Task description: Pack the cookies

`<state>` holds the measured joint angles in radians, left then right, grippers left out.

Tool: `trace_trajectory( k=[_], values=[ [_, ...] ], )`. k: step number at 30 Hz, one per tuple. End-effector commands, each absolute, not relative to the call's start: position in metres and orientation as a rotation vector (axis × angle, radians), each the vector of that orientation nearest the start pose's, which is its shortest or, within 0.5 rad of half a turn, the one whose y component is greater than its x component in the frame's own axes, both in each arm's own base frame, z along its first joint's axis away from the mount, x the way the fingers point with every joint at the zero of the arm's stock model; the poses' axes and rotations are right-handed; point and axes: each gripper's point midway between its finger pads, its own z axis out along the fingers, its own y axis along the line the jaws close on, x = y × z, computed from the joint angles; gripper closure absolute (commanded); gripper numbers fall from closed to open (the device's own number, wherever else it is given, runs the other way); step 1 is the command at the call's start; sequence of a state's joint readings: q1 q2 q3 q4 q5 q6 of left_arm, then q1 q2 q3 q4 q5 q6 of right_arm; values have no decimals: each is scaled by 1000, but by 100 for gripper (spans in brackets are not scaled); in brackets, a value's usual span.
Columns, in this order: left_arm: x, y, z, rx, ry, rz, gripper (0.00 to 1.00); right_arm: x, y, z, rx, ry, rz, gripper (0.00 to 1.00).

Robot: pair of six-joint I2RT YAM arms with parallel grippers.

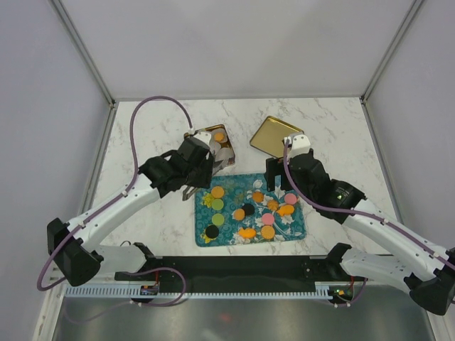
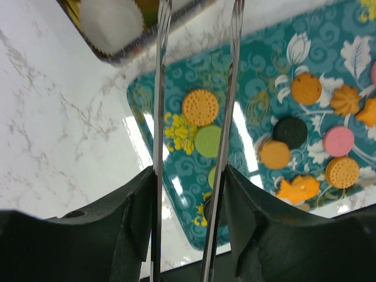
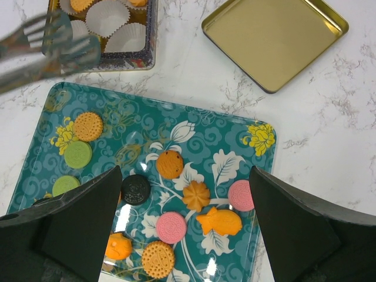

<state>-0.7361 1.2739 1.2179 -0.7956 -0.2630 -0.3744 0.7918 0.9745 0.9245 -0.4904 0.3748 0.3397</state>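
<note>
Several cookies lie on the teal flowered tray (image 1: 297,229): orange (image 3: 170,164), green (image 3: 77,154), pink (image 3: 171,227) and black (image 3: 135,189) rounds, plus two fish-shaped orange ones (image 3: 219,222). My left gripper (image 1: 195,169) holds metal tongs (image 2: 160,88), whose two blades run between its fingers. The tongs' forked tips (image 3: 51,42) hover near the open tin (image 1: 206,145) and hold nothing. Two orange cookies sit in the tin among white paper cups (image 3: 107,16). My right gripper (image 3: 185,171) hangs open above the tray's right half, touching nothing.
The tin's gold lid (image 1: 274,136) lies upside down on the marble table, behind the tray and right of the tin. The tray's near edge (image 2: 194,235) is close to the black rail at the arms' bases. White walls enclose the table.
</note>
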Motion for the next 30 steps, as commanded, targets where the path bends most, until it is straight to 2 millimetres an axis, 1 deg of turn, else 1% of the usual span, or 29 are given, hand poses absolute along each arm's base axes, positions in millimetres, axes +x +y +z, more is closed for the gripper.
trace_trajectory(
  k=[1,2,5,7,11,21,30],
  values=[
    [230,-191,179,235,2457,-253,44,259,182,235,-225,2032,293,2],
    [224,-194,177,247,2461,-268,44,259,183,234,-227,2036,290,2],
    [212,-193,165,249,2488,-274,42,260,185,231,-232,2041,295,2],
    [207,-191,155,257,2514,-266,42,261,186,231,-232,2042,296,2],
    [199,-195,145,282,2542,-262,42,262,187,227,-235,2050,290,2],
    [193,-196,129,309,2581,-236,40,262,188,225,-238,2052,292,2],
    [190,-197,121,324,2599,-214,40,262,188,224,-238,2051,297,2]
  ],
)
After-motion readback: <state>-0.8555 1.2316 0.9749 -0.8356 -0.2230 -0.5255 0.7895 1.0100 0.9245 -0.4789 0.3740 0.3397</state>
